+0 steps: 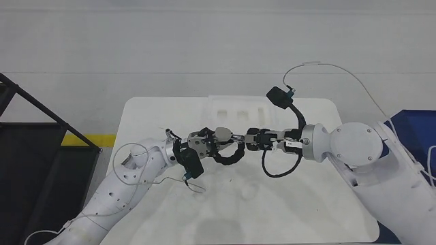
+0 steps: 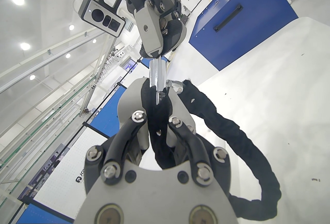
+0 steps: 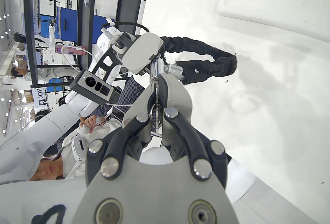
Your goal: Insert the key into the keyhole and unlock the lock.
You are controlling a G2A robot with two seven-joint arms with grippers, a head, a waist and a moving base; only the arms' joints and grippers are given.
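Observation:
Above the middle of the white table the two grippers meet tip to tip. My left gripper is shut on the lock, a chrome cylinder with a black fabric-covered cable loop hanging from it. In the top view the left gripper comes from the lower left and the loop droops below it. My right gripper is shut on the thin key, held edge-on with its tip at the end of the lock cylinder. How deep the key sits is hidden. From the top view the right gripper comes from the right.
A white foam tray with square recesses lies at the table's far edge, behind the grippers. A black metal rack stands off the left side. A blue cabinet stands beyond the table on the right arm's side.

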